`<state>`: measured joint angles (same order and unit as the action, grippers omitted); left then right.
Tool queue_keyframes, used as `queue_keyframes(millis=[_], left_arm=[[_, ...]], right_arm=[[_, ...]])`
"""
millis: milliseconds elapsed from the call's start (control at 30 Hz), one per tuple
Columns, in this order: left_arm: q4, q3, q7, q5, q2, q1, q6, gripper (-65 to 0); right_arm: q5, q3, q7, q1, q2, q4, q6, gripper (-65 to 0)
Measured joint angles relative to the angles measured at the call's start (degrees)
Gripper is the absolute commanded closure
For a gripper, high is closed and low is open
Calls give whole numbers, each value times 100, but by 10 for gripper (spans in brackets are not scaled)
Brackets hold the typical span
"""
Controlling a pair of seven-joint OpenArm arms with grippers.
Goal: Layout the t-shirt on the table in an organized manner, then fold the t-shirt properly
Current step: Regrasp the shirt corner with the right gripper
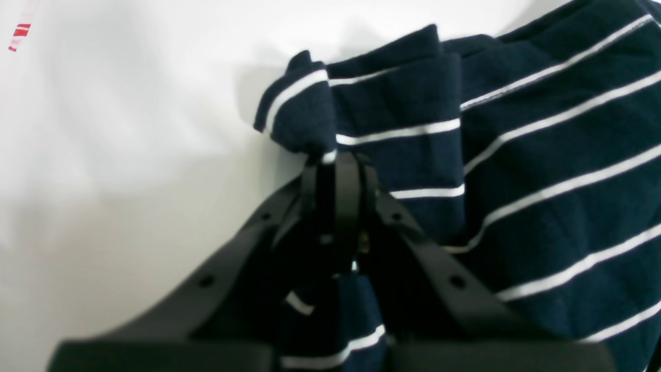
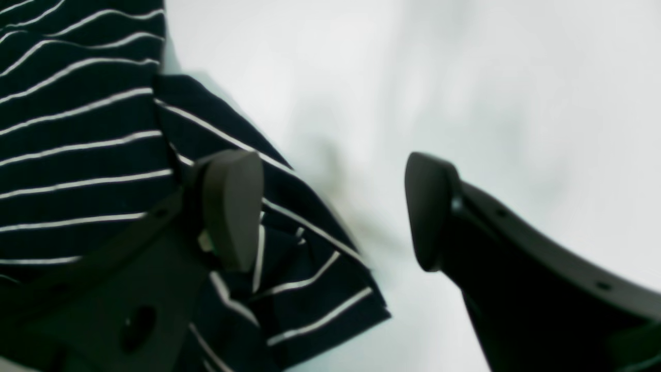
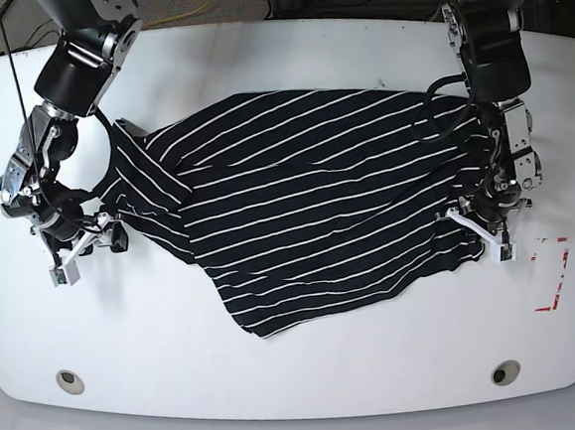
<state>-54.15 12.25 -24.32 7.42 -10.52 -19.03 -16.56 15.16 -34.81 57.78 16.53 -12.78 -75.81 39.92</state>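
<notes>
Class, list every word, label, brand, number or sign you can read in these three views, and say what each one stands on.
None: no readable text in any view.
The t-shirt shows only white stripes, no print or label.
The table carries a red marking, a corner outline, not letters.
The arms show no legible marking.

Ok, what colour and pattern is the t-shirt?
The t-shirt is dark navy, near black, with thin white stripes; the left wrist view shows it best.
</notes>
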Motion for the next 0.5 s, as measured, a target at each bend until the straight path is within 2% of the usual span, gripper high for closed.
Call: queue_keyframes(millis=[167, 300, 500], left_arm=[[-87, 0, -28, -2, 4, 17, -2, -25], [-162, 0, -28, -4, -2, 24, 2, -25], [-170, 0, -28, -4, -2, 15, 0, -25]], right_arm=[[0, 0, -109, 39, 11, 529, -2, -414], [7, 0, -509, -61, -9, 769, -2, -416], [-2, -4, -496, -251, -118, 846, -7, -417]])
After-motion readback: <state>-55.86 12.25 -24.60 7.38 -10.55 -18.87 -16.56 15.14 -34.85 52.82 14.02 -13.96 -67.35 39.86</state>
